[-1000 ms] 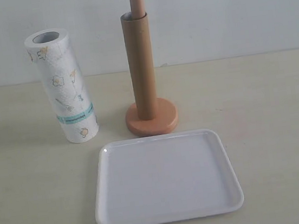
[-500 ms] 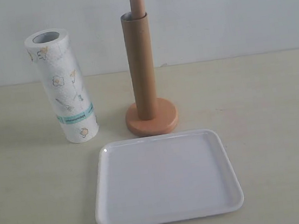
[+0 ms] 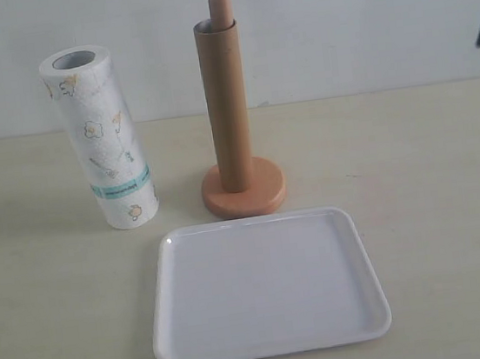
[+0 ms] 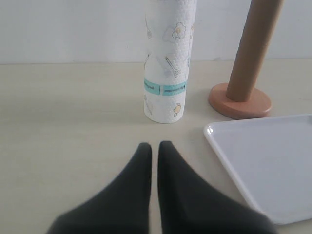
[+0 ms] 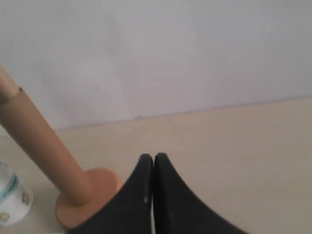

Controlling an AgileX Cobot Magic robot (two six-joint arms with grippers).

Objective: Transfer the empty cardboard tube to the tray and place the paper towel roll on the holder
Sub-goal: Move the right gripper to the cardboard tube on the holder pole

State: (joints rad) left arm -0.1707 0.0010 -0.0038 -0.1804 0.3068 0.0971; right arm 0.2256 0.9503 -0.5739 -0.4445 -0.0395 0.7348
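Left gripper point(image 4: 154, 145) closed to a hairline gap, empty, right gripper point(image 5: 154, 157) likewise, table point(image 4: 63, 112) under both, tray point(image 4: 273, 161) near left gripper, paper towel roll point(image 4: 168, 63) upright ahead of it, empty cardboard tube point(image 5: 39, 141) sleeved on holder point(image 5: 103, 179) ahead of right gripper.

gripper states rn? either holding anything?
Left gripper: closed, holding nothing.
Right gripper: closed, holding nothing.

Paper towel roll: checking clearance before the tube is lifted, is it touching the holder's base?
Apart. The exterior view shows bare table between the paper towel roll and the base of the holder.
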